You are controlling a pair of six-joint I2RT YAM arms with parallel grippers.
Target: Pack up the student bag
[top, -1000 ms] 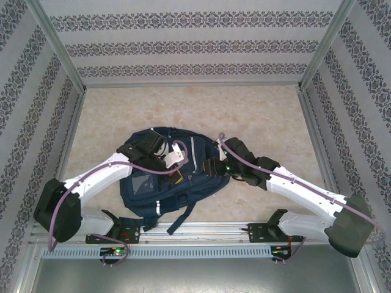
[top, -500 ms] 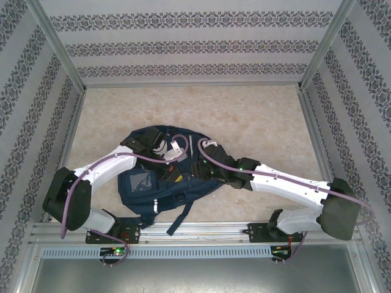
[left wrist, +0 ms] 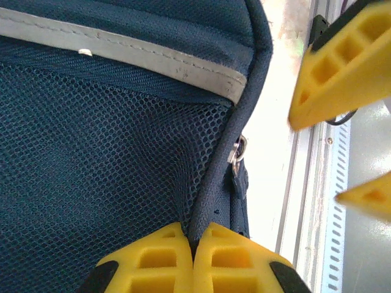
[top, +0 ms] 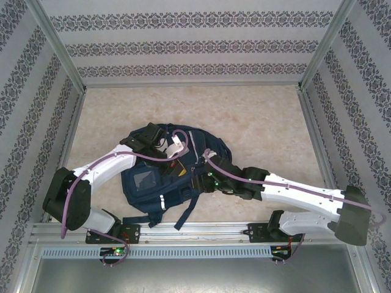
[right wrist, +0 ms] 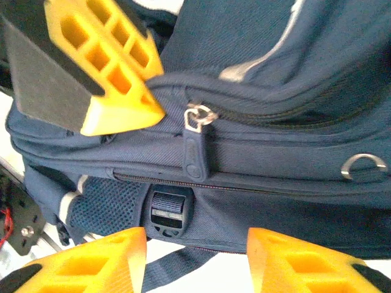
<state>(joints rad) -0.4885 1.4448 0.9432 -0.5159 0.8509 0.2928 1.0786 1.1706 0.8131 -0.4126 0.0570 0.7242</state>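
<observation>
While the left claw [left wrist: 193, 237] is pinching tight on the edge piping [left wrist: 215, 165] of the student bag [top: 146, 183], the right claw [right wrist: 195, 239] is hanging half open, holding nothing, near a zipper pull [right wrist: 195, 149]. Bag is lying on the desk [top: 263, 122], towards the arm bases.

Bright, even light with soft shadows; wrist views slightly blurred, backgrounds overexposed

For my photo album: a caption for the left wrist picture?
Left yellow fingers pinch the seam of the large navy fabric backpack beside its mesh pocket.
</observation>
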